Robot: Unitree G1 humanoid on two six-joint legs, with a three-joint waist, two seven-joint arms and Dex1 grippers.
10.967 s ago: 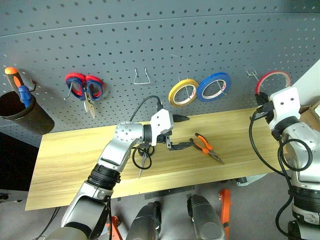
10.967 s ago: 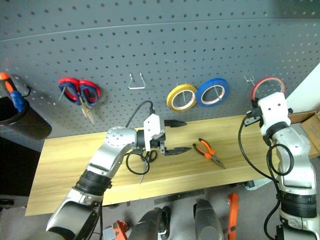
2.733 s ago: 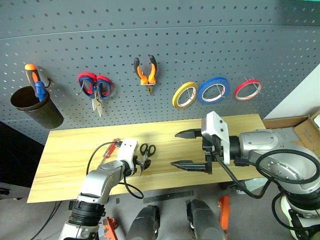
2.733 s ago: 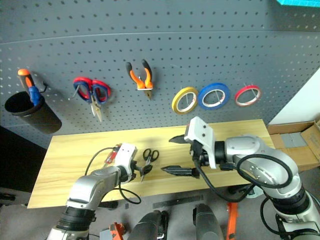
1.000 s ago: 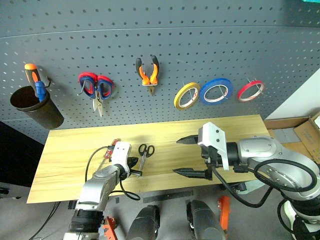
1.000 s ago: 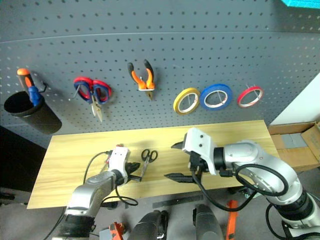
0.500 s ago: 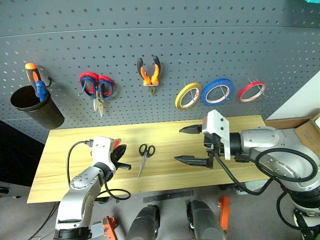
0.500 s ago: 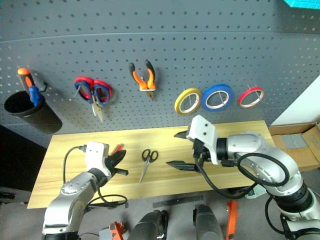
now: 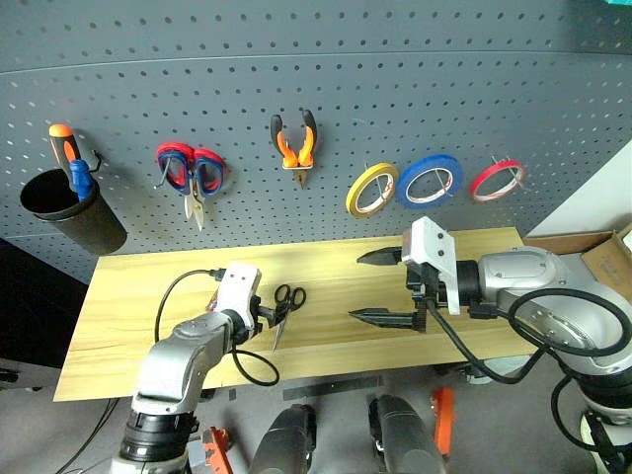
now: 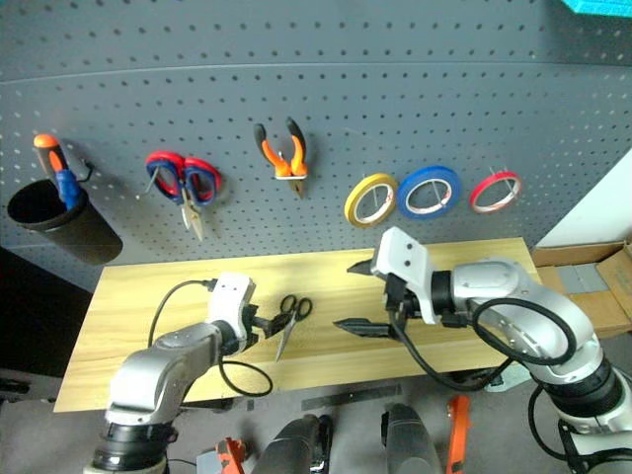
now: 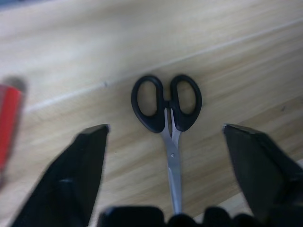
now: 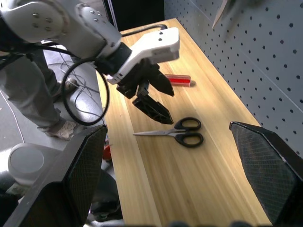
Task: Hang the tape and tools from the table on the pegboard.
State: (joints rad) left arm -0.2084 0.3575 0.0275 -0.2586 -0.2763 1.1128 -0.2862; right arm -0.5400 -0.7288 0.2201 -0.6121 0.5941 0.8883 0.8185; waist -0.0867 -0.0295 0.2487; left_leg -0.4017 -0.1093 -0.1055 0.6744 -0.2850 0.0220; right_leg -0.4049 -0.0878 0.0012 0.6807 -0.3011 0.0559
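My left hand (image 11: 165, 142) hangs spread wide over the black scissors (image 11: 166, 113), which lie flat on the tabletop (image 9: 138, 286). Thin handles, so my fingers might just skid them away. Right hand (image 9: 380, 286) is open too, empty.

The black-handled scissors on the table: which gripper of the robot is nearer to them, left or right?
Left. The left gripper hangs right over the scissors, open, a finger on each side. The right gripper is open too, but apart from them, further along the table.
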